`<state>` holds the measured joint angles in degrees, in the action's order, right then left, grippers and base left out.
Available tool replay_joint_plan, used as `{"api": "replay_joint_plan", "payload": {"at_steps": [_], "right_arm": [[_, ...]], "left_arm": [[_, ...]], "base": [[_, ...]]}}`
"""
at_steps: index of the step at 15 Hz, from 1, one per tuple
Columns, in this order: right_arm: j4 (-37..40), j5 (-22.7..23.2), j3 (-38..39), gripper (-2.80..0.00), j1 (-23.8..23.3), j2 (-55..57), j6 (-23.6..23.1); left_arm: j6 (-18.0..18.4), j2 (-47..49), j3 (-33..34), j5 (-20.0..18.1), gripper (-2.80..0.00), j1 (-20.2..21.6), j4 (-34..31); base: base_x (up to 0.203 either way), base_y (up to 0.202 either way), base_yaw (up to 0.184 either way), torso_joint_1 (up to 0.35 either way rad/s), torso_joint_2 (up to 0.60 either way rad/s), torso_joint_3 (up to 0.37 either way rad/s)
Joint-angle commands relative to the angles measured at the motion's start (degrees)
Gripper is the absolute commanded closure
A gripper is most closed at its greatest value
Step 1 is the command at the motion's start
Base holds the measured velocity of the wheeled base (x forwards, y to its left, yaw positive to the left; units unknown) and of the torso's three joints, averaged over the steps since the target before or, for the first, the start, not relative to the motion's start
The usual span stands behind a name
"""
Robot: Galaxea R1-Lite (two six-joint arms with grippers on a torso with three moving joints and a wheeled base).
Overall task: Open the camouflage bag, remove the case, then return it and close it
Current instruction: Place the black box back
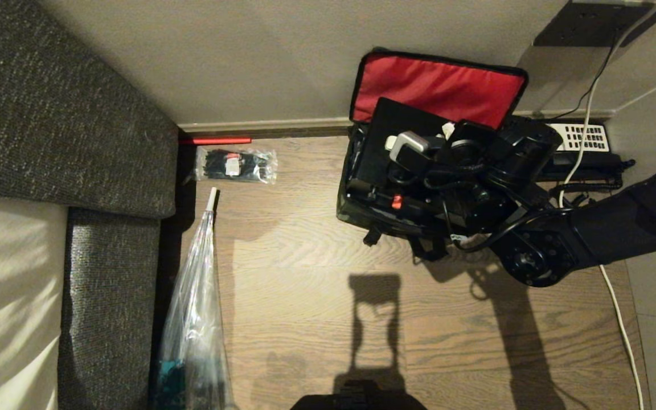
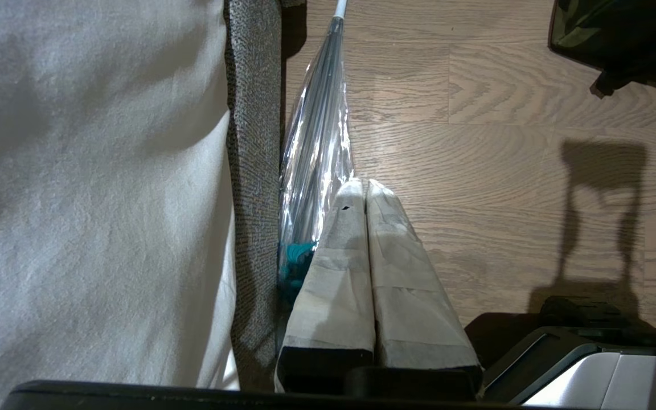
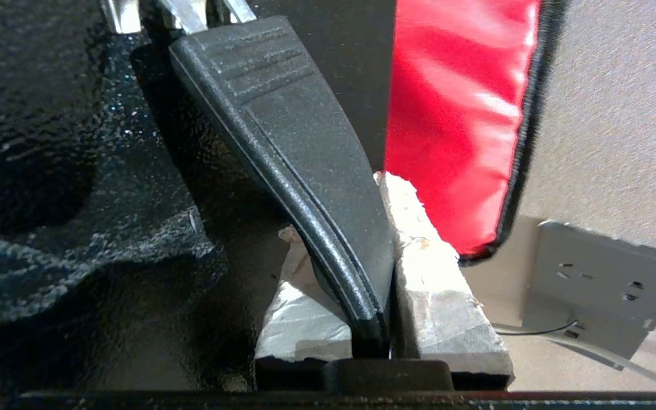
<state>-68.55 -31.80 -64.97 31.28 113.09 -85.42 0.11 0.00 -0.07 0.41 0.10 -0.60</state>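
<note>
**Gripping the case by its handle, tilted up out of the bag**

Pinching a moulded black grip, judged to be the handle of the case, between the taped fingers of the right gripper, closed firmly on it. Standing on edge in the open camouflage bag on the floor, leaning toward the red lid lining propped against the wall. Looks rigid and flat, probably moderately heavy, with a grainy shell that should resist slipping. Likely to swing from a single pinch point, so best held deep on the handle and kept square to the soft bag walls, which may fold inward and snag a corner. Parked high beside the sofa, the left gripper, fingers pressed together on nothing.
</note>
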Motion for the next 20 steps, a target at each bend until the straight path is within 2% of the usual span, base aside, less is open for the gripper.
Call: {"api": "replay_joint_plan", "payload": {"at_steps": [1,4,11,18,20], "right_arm": [[-0.5,-0.2,2.2,0.00,0.0,-0.5,-0.4],[-1.5,-0.2,3.3,0.00,0.0,0.4,-0.4],[-5.5,-0.1,0.6,0.00,-0.2,8.0,0.1],[-5.7,1.0,-1.7,0.00,-2.7,11.5,0.3],[-5.6,1.0,-2.4,0.00,-3.2,12.4,1.6]], "left_arm": [[0.0,-0.1,0.0,0.0,0.00,0.0,0.0],[0.0,-0.1,0.0,0.0,0.00,0.0,0.0],[0.0,-0.1,0.0,0.0,0.00,0.0,0.0],[0.0,-0.1,0.0,0.0,0.00,0.0,0.0],[0.0,-0.1,0.0,0.0,0.00,0.0,0.0]], "base": [[0.000,0.000,0.000,0.000,0.00,0.000],[0.000,0.000,0.000,0.000,0.00,0.000],[0.000,0.000,0.000,0.000,0.00,0.000],[0.000,0.000,0.000,0.000,0.00,0.000],[0.000,0.000,0.000,0.000,0.00,0.000]]}}
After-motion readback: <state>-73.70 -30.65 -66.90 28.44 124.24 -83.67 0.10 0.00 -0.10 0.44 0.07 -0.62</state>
